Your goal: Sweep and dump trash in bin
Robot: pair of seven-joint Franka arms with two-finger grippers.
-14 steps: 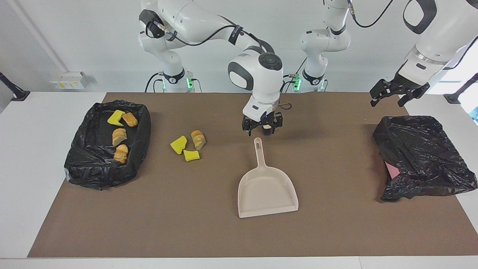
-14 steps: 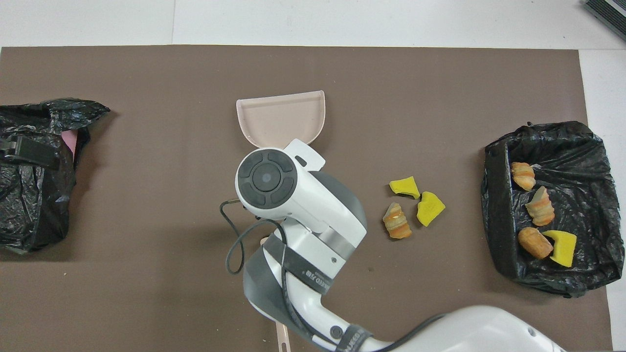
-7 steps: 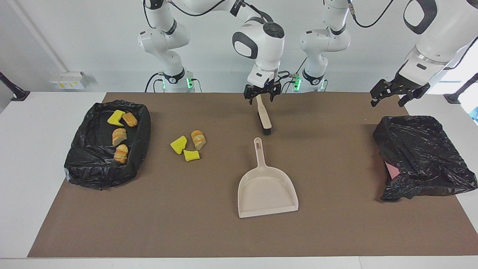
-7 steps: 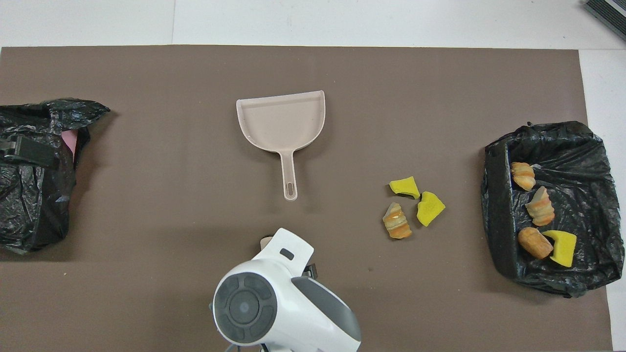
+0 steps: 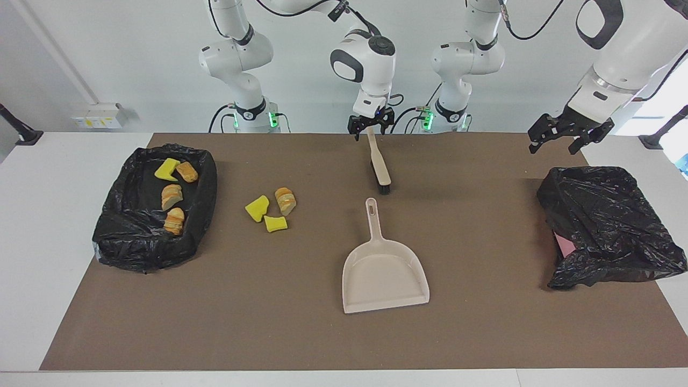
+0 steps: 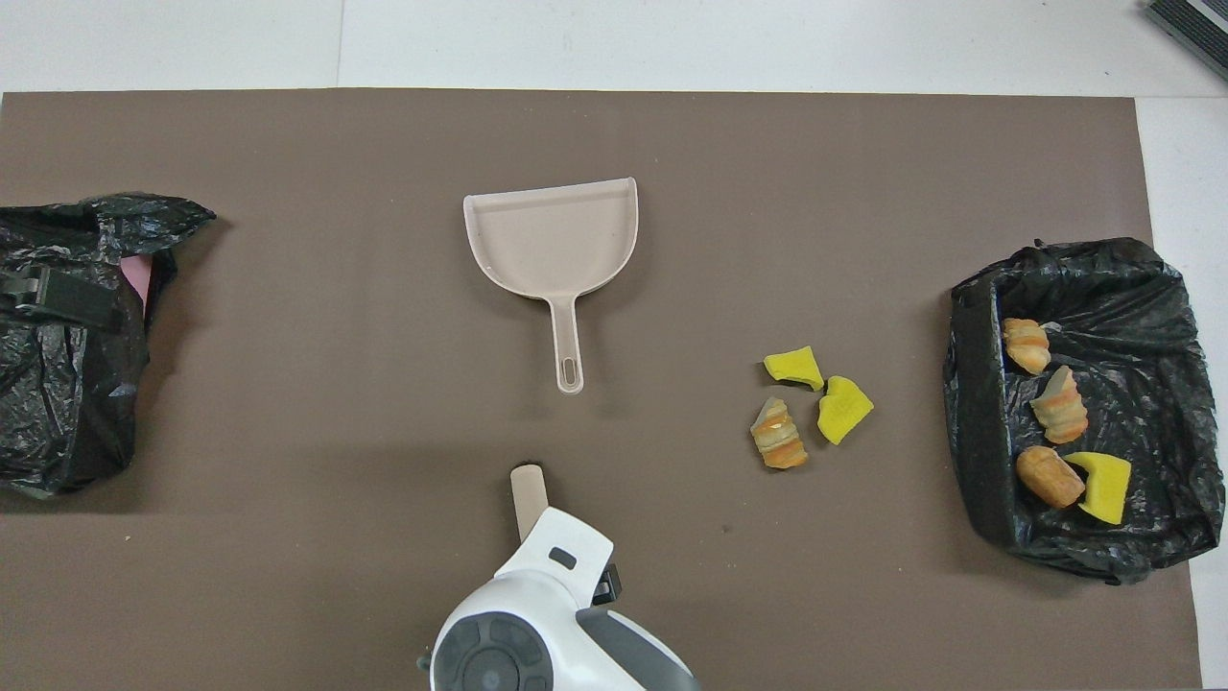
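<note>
Four trash pieces (image 5: 172,196) in lined bin (image 5: 115,236); both grippers' fingers apart, nothing held

wall (image 5: 134,59): plain white | table (image 5: 48,226): white, brown mat (image 5: 258,301) on top | light: bright, even
</note>
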